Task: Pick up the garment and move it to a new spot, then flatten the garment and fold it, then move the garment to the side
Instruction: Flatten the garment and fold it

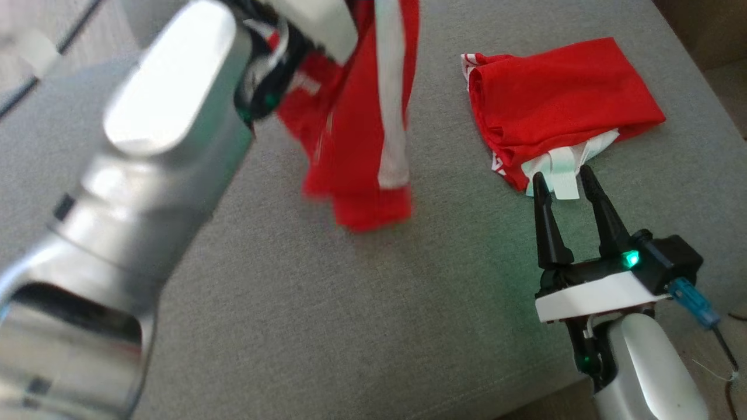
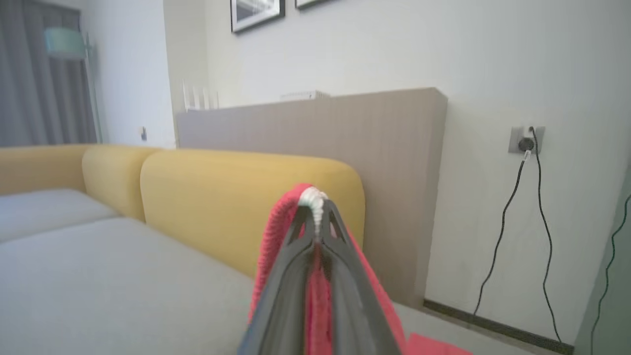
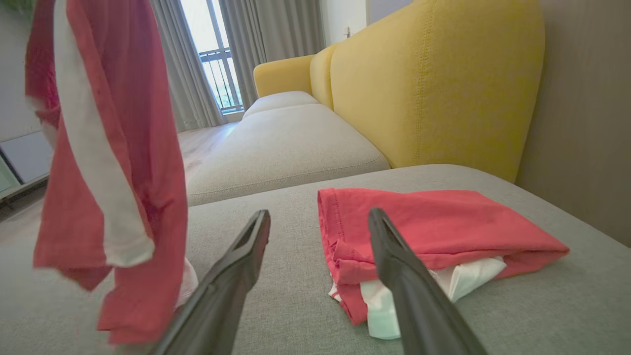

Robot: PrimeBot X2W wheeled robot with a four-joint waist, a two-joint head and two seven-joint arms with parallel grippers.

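A red garment with a white stripe [image 1: 362, 122] hangs in the air over the grey cushion [image 1: 350, 326], its lower end just above the fabric. My left gripper [image 2: 315, 207] is shut on the top of that garment [image 2: 283, 231], red and white cloth bunched between its fingertips. The same hanging garment [image 3: 108, 162] fills the left of the right wrist view. My right gripper [image 1: 563, 181] stands open, resting low on the cushion, its tips at the near edge of a second, folded red garment [image 1: 554, 111]. That folded garment [image 3: 434, 231] lies flat, with white cloth showing at its near end.
Behind the cushion rises a yellow sofa back [image 3: 434, 79] and a wooden panel [image 2: 355, 133]. A wall socket with black cables [image 2: 525, 143] sits at the right. Another grey seat cushion [image 3: 281, 143] stretches off toward curtains and a window.
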